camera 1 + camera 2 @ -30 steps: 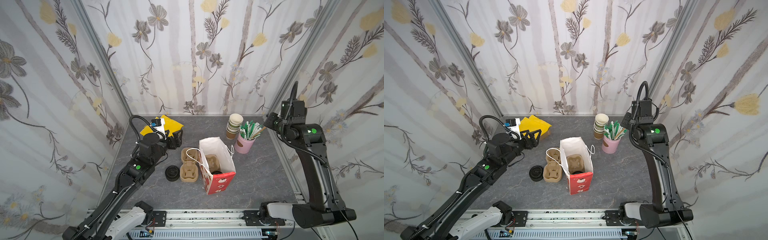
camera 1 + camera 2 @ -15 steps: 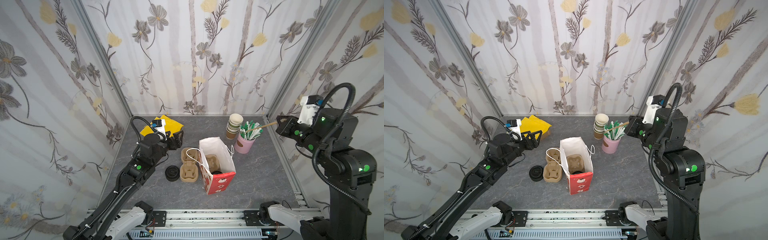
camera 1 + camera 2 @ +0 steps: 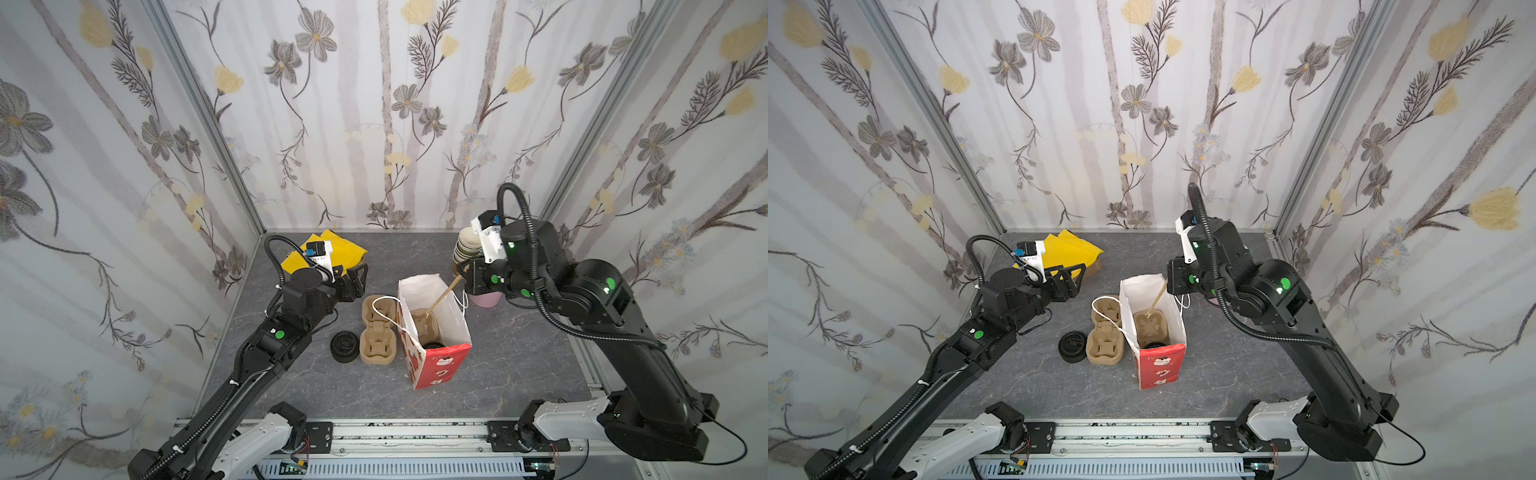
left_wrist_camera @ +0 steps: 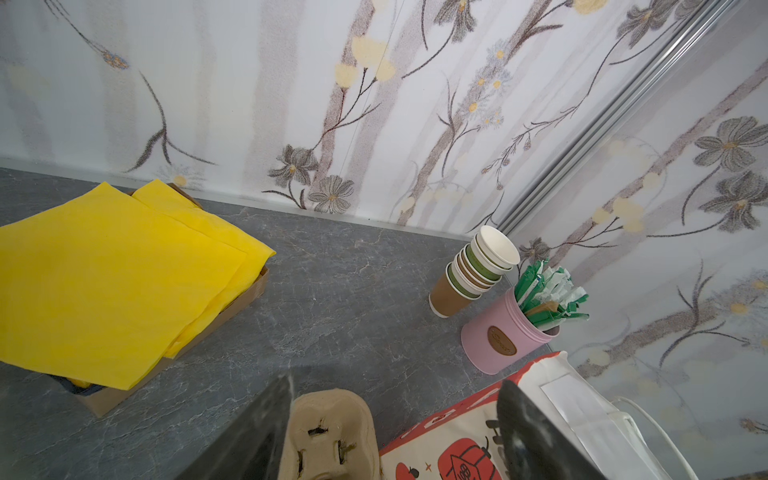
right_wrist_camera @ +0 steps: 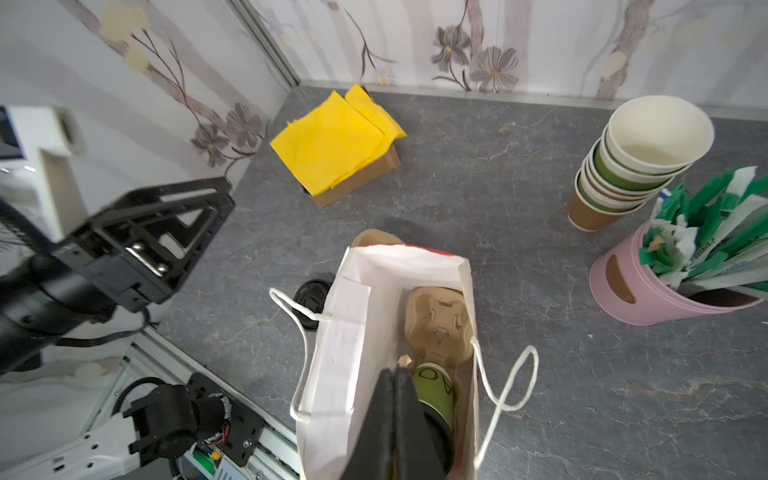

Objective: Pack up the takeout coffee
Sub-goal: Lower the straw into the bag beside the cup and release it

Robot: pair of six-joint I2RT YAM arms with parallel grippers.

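Observation:
The takeout coffee (image 5: 434, 386), a green cup with a black lid (image 3: 432, 345), sits inside the red-and-white paper bag (image 3: 440, 365) with a pulp cup carrier (image 5: 436, 320). My right gripper (image 5: 395, 372) hangs over the bag's open mouth. It is shut on a thin wooden stir stick (image 3: 442, 297) that slants down into the bag; both top views show the stick (image 3: 1156, 299). My left gripper (image 3: 358, 274) is open and empty, hovering left of the bag above a second carrier (image 4: 328, 436).
A pile of black lids (image 3: 345, 345) lies beside two joined carriers (image 3: 376, 332) left of the bag. Yellow napkins (image 3: 336, 249) lie on a box at back left. A stack of lidless cups (image 5: 636, 166) and a pink pot of sachets (image 5: 665, 291) stand at back right.
My right arm has swung down from the back right corner to above the bag, bringing the stir stick into its mouth. The left arm has barely moved.

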